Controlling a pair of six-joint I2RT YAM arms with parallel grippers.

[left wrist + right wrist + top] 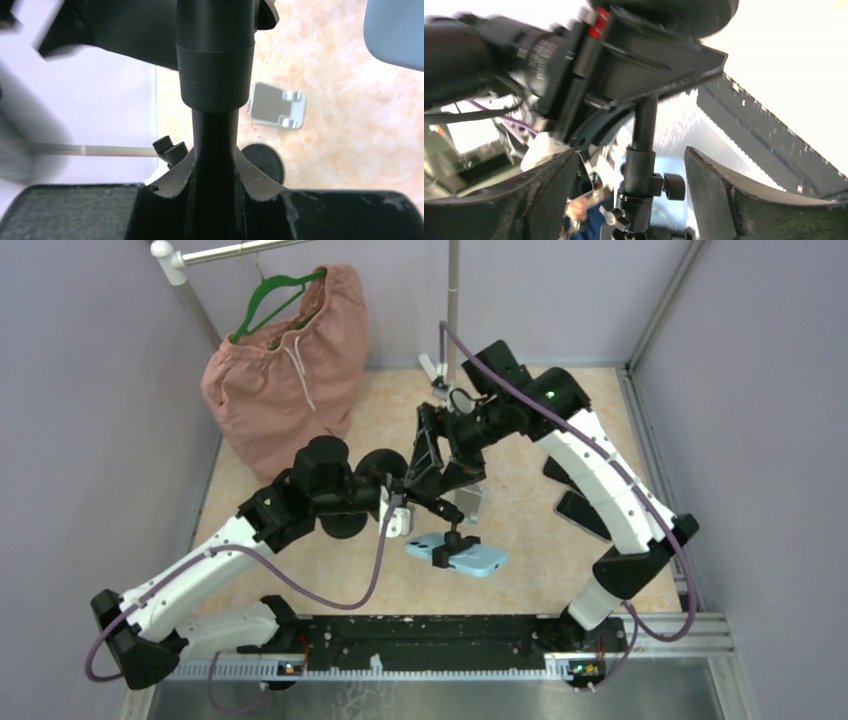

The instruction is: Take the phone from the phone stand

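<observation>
A light blue phone (472, 559) sits tilted in the clamp of a black phone stand (453, 537), well above the table. My left gripper (405, 512) is shut on the stand's black pole (215, 65), which fills the gap between its fingers (260, 180). The phone's corner shows at the top right of the left wrist view (395, 30). My right gripper (443, 480) is open above the stand. In the right wrist view the pole and its knobs (639, 172) stand between the spread fingers (744, 200) without touching them, with the pale blue phone (672, 165) behind.
A small silver stand (470, 502) lies on the table just behind the phone and also shows in the left wrist view (277, 105). A black disc (263, 161) lies near it. A pink bag (290, 380) on a green hanger stands back left. Dark flat objects (580, 512) lie at right.
</observation>
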